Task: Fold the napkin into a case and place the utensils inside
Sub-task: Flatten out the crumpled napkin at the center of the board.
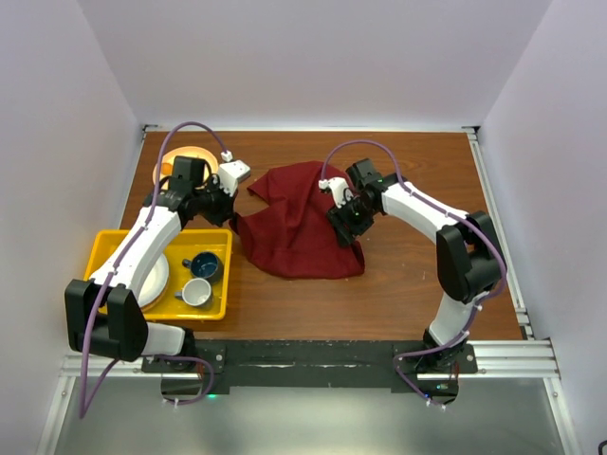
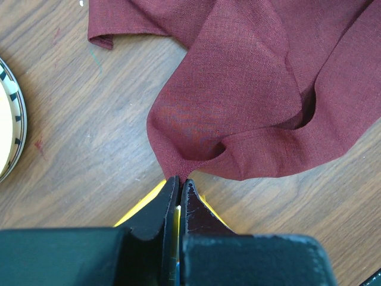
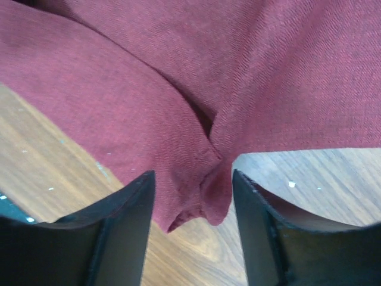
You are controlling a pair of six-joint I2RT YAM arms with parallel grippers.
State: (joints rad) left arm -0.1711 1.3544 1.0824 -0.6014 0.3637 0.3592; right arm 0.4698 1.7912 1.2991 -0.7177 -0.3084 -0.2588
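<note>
We see the napkin (image 1: 302, 223) crumpled on the wooden table (image 1: 417, 275) between the left tool (image 1: 233, 214) and right tool (image 1: 344, 229). A yellow tray (image 1: 226, 280) rests beside the left tool.

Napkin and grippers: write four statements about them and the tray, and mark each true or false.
1. The left gripper is shut on a corner of the napkin. True.
2. The right gripper is clamped tight on the napkin. False: its fingers stand apart, with a fold of the cloth between them.
3. The napkin is folded into a neat narrow case. False: it lies rumpled and spread out on the table.
4. A blue cup and a pale cup stand in the yellow tray. True.
</note>
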